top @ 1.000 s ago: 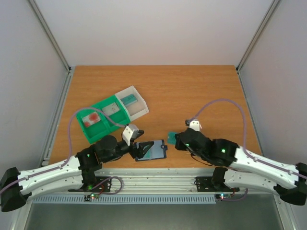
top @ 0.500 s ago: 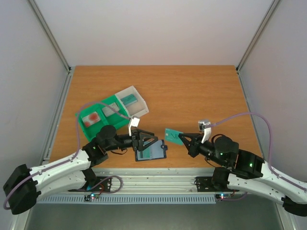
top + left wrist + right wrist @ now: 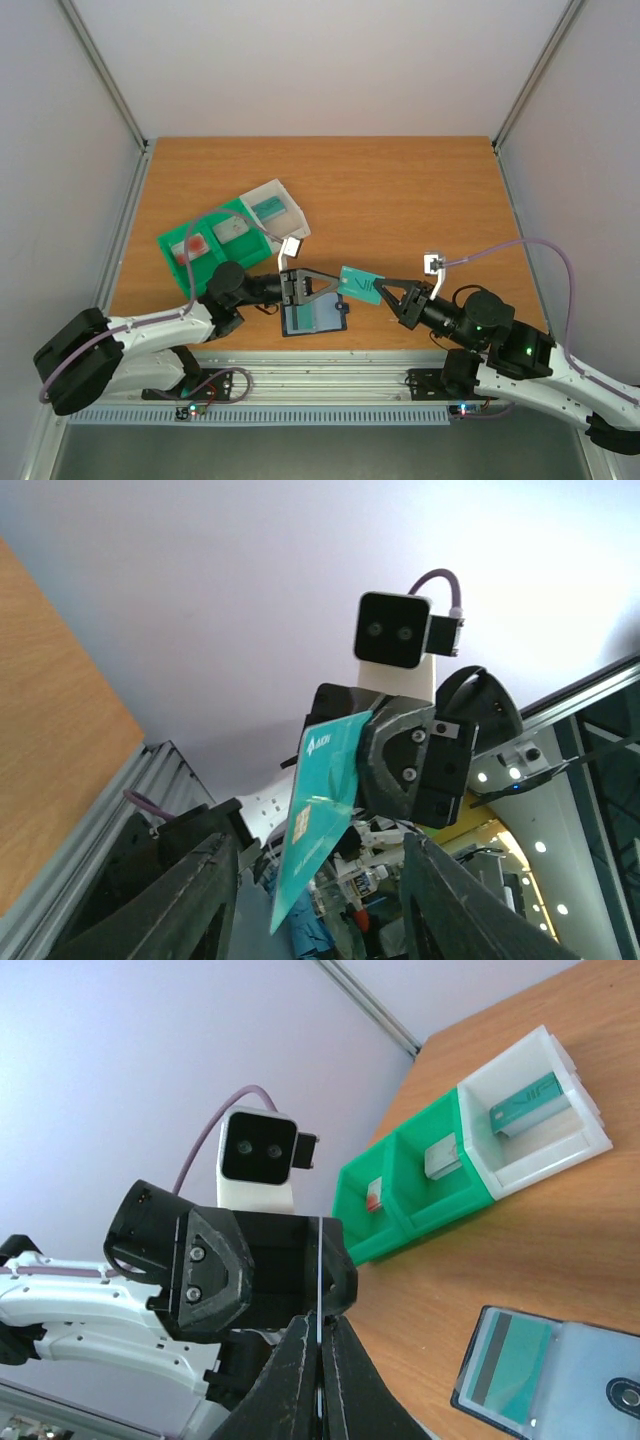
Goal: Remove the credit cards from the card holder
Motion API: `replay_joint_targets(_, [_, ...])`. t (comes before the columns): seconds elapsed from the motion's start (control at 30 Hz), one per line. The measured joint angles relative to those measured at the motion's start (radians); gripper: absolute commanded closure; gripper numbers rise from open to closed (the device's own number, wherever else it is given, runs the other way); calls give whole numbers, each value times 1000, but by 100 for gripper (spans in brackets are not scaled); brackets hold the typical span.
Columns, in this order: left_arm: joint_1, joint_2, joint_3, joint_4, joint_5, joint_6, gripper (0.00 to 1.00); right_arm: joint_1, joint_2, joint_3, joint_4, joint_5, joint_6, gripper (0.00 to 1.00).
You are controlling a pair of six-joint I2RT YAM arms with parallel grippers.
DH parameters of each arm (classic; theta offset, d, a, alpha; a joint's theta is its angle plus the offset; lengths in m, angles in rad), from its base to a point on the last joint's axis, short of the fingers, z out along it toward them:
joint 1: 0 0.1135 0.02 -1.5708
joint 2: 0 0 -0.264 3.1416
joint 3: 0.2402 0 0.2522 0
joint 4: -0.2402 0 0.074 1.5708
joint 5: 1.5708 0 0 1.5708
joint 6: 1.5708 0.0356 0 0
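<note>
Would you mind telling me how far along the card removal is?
Done, apparently: a teal card lies in the tray. In hand: the right tool grips a second card, midair, inside the open left tool. Left: a third card shows in the open card holder.

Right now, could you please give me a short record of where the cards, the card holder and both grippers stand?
right gripper: shut on the held card, lifted off the table
left gripper: open, one finger on each side of the held card's free end
card holder: open, flat on the table near its front edge
sleeved card: teal, in the card holder's sleeve
tray: green and white; tray card lies in its white compartment
</note>
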Motion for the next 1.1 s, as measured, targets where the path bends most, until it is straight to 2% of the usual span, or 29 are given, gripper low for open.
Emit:
replay_joint_targets(0.23, [0, 44, -19, 116, 5, -63, 70, 0, -1, -15, 5, 1, 34, 99])
replay_joint_targets(0.43, [0, 43, -19, 129, 6, -73, 98, 0, 0, -15, 14, 2, 52, 99])
replay_joint_targets(0.7, [2, 23, -25, 126, 3, -55, 100, 0, 2, -15, 23, 0, 71, 99])
replay_joint_targets(0.77, [-1, 4, -39, 121, -6, -47, 99, 1, 5, -15, 23, -6, 77, 96])
replay_joint_targets(0.87, [-5, -37, -63, 100, -21, -28, 100, 2, 15, -15, 17, -20, 84, 77])
replay_joint_targets(0.97, [-2, -98, -83, 48, -51, -2, 100, -1, 8, -15, -5, 3, 87, 49])
replay_joint_targets(1.1, [-1, -174, -85, -45, -91, 54, 100, -1, 1, -11, -54, 36, 88, 29])
